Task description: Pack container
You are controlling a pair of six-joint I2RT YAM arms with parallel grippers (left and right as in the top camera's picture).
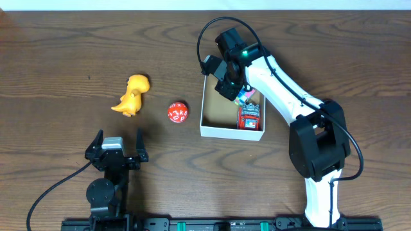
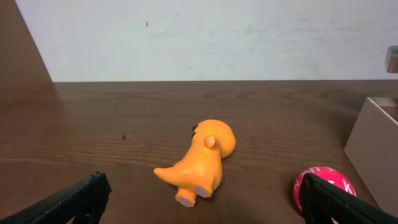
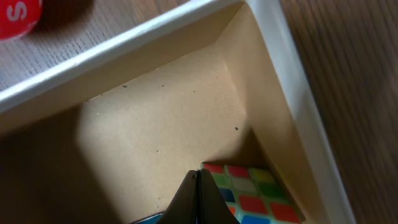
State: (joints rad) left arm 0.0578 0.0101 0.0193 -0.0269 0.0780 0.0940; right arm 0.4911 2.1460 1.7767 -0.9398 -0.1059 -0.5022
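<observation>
The ball [image 1: 178,113] lies just left of the container [image 1: 231,133]. The dinosaur figure [image 1: 131,95] lies farther left, well apart from the container. Inside the container, a puzzle cube [image 3: 252,190] and a small toy [image 1: 250,117] sit against its right wall.

Overhead: fixed high above, facing straight down; takes in the whole desk [image 1: 58,58] and both arms, from afar.
Left wrist: low, close to the desk, facing level out between the left jaws; orange dinosaur [image 2: 202,158] just ahead.
Right wrist: very close, facing down past the right jaws into the container [image 3: 168,124].
Shared by all three: red ball [image 3: 15,15].
</observation>
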